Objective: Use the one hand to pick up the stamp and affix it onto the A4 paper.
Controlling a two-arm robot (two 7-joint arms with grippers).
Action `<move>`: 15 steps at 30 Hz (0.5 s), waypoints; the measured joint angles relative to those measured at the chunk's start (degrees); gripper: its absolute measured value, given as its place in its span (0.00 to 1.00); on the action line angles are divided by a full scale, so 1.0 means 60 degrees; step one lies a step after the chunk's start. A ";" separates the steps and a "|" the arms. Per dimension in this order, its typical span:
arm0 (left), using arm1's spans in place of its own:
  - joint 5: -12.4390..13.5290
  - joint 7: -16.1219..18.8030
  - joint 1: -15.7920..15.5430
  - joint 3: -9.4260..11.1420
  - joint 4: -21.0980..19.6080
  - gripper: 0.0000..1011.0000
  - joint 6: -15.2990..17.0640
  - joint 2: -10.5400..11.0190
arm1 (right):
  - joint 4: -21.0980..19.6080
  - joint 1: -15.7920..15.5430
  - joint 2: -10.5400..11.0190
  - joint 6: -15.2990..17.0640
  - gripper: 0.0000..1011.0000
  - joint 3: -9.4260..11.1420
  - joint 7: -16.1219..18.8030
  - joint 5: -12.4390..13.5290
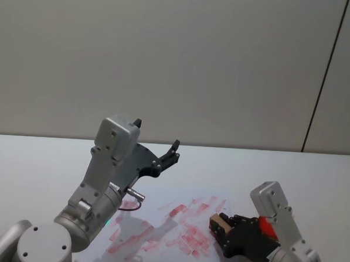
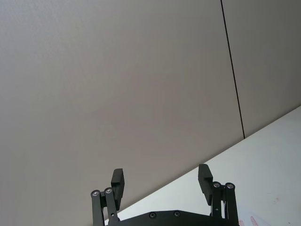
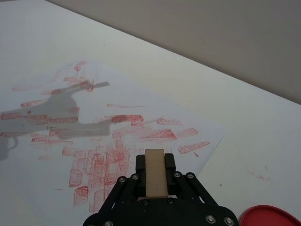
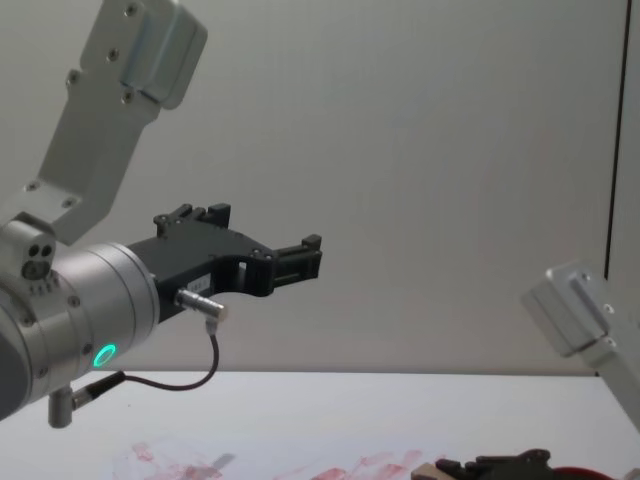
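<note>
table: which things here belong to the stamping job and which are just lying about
In the job: right gripper, shut on the stamp; A4 paper.
Not in it: red disc on the table; left gripper, open, raised.

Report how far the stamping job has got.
Done: the stamp is picked up, the right gripper shut on it. In hand: it hangs over the red-smeared A4 paper; contact cannot be told. To do: pressing it down. The left gripper is open, raised above the table.

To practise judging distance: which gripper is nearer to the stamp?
Right. The right gripper has the stamp between its jaws; the left gripper is raised above the table, apart from it.
</note>
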 joint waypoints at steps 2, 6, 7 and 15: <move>0.0000 0.0000 0.0000 0.0000 -0.0001 0.99 0.0000 -0.0001 | 0.0019 0.0015 -0.0004 0.0021 0.21 -0.0006 -0.0002 -0.0009; 0.0000 0.0000 0.0000 0.0000 0.0000 0.99 0.0000 -0.0001 | 0.0027 0.0015 -0.0008 0.0029 0.21 -0.0015 -0.0025 -0.0014; 0.0000 0.0001 0.0000 0.0000 0.0000 0.99 0.0000 0.0000 | 0.0027 0.0013 -0.0008 0.0029 0.21 -0.0016 -0.0032 -0.0014; 0.0000 0.0001 0.0000 0.0000 0.0000 0.99 0.0000 -0.0001 | -0.0156 -0.0080 0.0017 -0.0250 0.21 0.0001 -0.0197 0.0221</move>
